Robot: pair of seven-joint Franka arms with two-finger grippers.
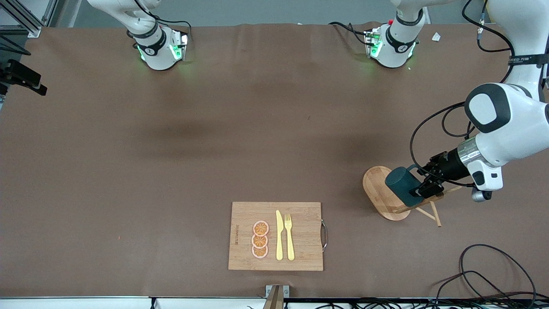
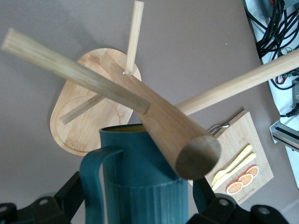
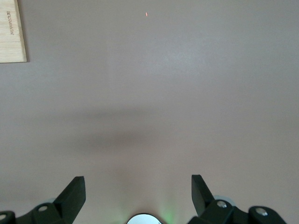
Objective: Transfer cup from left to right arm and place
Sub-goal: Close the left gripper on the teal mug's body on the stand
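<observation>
Brown matte table (image 1: 171, 141); left gripper (image 1: 422, 185) jaws spread around ribbed teal cup (image 1: 401, 184); right gripper (image 3: 138, 191) jaws spread.

Dark teal ribbed cup (image 1: 401, 184), ochre inside

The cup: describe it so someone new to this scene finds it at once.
Look toward the left arm's end of the table for the wooden mug tree on its oval base. The cup hangs there, between the left gripper's fingers. It is the only dark teal thing, ribbed, with a loop handle.
</observation>
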